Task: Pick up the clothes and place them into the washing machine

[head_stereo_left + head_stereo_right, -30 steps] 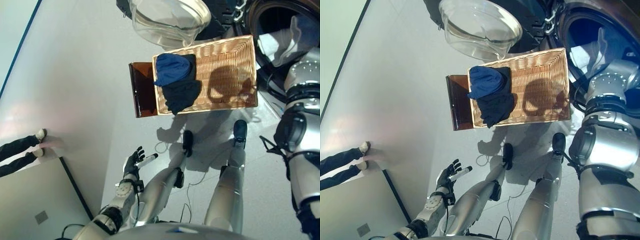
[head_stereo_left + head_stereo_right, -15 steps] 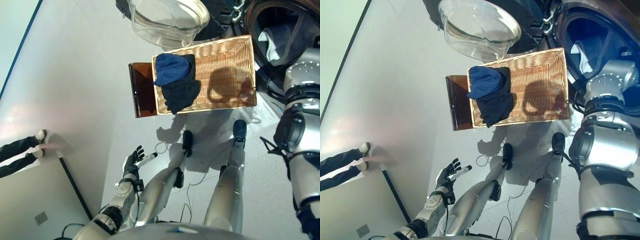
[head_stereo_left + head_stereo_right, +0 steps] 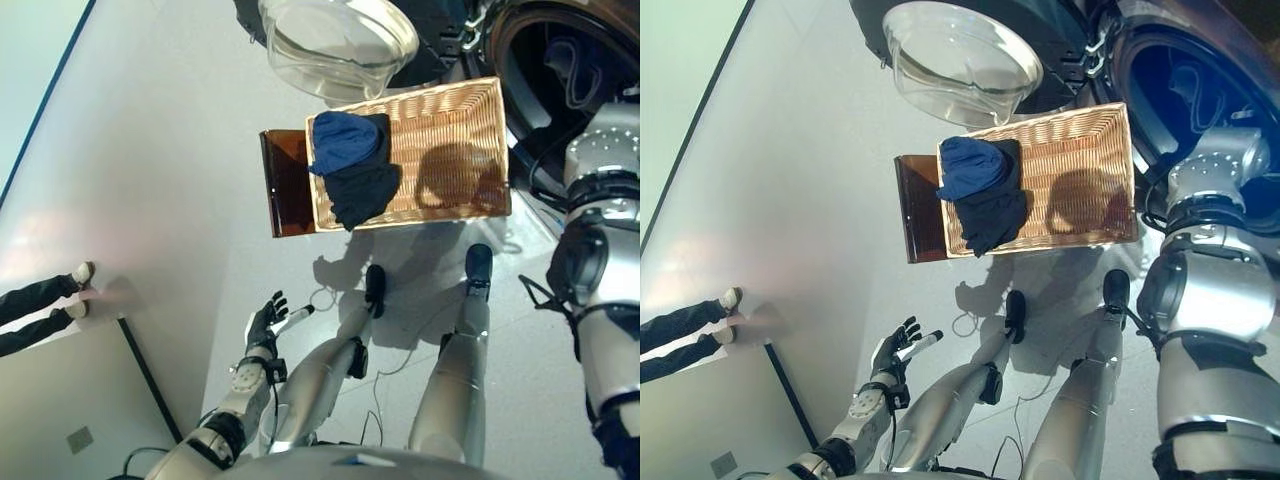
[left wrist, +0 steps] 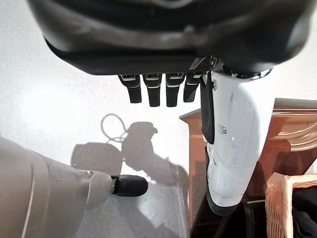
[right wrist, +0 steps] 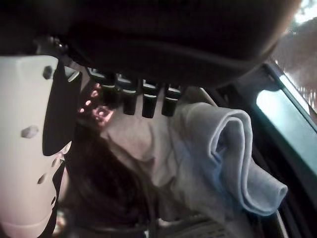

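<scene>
A wicker basket (image 3: 455,150) sits on a brown stand in front of and to the left of the washing machine drum (image 3: 1185,90), whose glass door (image 3: 962,55) hangs swung wide to the basket's far left corner. At the basket's left end lie the remaining clothes: a blue garment (image 3: 345,140) bunched on top of a dark garment (image 3: 362,192) that spills over the near rim, just beside the brown stand (image 3: 285,180) jutting out past the basket's left wall. The robot's right arm reaches up past the basket's right end into the drum, and its wrist camera shows the right hand (image 5: 34,148) with fingers straight and relaxed, gripping nothing, above a pale grey garment (image 5: 218,158) crumpled inside the machine. The left hand (image 3: 268,322) hangs well short of the basket near the robot's side, fingers spread and empty. By the look of it, one load is delivered and two pieces wait. The risk from here is that the pale cloth lies close to the fingertips (image 5: 148,99): on withdrawal a fold could snag and be dragged back over the drum's lip. The dark garment draped across the rim could also slide to the floor if the basket is nudged.
</scene>
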